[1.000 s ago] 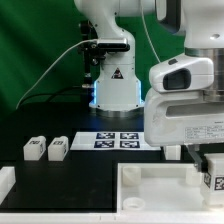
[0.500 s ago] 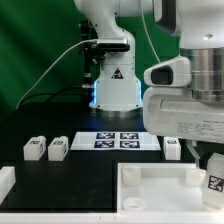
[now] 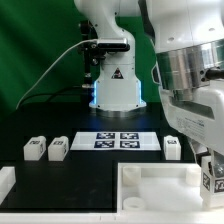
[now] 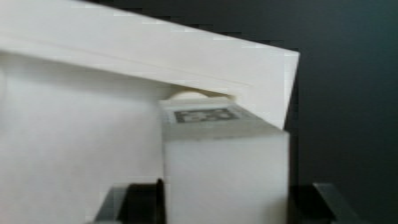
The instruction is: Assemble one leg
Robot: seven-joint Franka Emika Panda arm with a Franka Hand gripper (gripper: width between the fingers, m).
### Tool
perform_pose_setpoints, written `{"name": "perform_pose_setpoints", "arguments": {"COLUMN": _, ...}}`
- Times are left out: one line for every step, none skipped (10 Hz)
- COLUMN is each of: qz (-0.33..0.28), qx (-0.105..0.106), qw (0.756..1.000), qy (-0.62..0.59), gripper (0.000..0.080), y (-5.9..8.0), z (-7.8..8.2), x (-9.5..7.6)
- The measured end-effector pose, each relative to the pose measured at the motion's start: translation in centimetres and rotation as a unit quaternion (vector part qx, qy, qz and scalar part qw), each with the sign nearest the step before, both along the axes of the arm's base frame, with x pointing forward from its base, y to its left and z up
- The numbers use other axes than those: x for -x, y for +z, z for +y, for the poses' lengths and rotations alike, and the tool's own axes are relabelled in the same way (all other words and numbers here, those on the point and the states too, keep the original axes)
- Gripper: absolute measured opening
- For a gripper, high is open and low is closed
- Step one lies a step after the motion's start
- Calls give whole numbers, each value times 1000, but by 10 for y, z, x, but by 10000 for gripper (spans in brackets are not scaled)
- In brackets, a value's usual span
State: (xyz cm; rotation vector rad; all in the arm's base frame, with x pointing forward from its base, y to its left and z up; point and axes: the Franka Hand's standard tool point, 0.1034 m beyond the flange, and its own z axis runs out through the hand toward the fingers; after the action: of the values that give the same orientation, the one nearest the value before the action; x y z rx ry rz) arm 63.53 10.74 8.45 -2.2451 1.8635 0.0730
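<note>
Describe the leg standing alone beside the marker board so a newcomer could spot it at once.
In the exterior view, find the marker board in front of the arm's base. Just off its end on the exterior view's right stands the leg, a small white tagged block. It is alone, while the pair of legs sits side by side off the board's other end.

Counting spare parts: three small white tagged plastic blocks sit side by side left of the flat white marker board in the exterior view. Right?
No, two, not three: the exterior view shows two small white tagged plastic blocks side by side left of the flat white marker board.
</note>
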Motion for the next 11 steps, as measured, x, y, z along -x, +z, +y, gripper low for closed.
{"name": "perform_pose_setpoints", "arguments": {"qz": -1, "qx": 0, "qw": 1000, "qy": 4, "gripper": 375, "y": 0, "z": 0, "x": 0}}
{"name": "perform_pose_setpoints", "arguments": {"qz": 0, "qx": 1, "qw": 1000, "qy": 6, "gripper": 375, "y": -1, "z": 1, "x": 0}}
{"name": "perform_pose_setpoints", "arguments": {"qz": -4, "qx": 3, "qw": 1000, "qy": 23, "gripper": 555, "y": -1, "z": 1, "x": 1}}
{"name": "perform_pose_setpoints", "arguments": {"qz": -23, "qx": 14, "qw": 993, "qy": 119, "gripper": 555, "y": -1, "z": 4, "x": 1}}
{"name": "perform_pose_setpoints", "arguments": {"qz": -37, "qx": 25, "qw": 979, "qy": 200, "gripper": 630, "y": 0, "z": 7, "x": 1}}
{"name": "perform_pose_setpoints", "arguments": {"qz": -52, "qx": 45, "qw": 955, "qy": 287, "gripper": 644, "y": 3, "z": 13, "x": 0}}
{"name": "perform_pose_setpoints", "arguments": {"qz": -60, "qx": 54, "qw": 938, "qy": 338, "gripper": 644, "y": 3, "z": 18, "x": 1}}
{"name": "perform_pose_setpoints", "arguments": {"qz": -68, "qx": 59, "qw": 919, "qy": 385, "gripper": 649, "y": 2, "z": 15, "x": 1}}
{"name": "perform_pose_setpoints", "arguments": {"qz": -77, "qx": 63, "qw": 897, "qy": 431, "gripper": 649, "y": 2, "z": 14, "x": 0}}
{"name": "perform_pose_setpoints", "arguments": {"qz": -84, "qx": 67, "qw": 874, "qy": 474, "gripper": 649, "y": 1, "z": 14, "x": 1}}
{"name": "perform_pose_setpoints", "arguments": {"qz": -83, "qx": 82, "qw": 829, "qy": 547, "gripper": 649, "y": 0, "z": 13, "x": 0}}
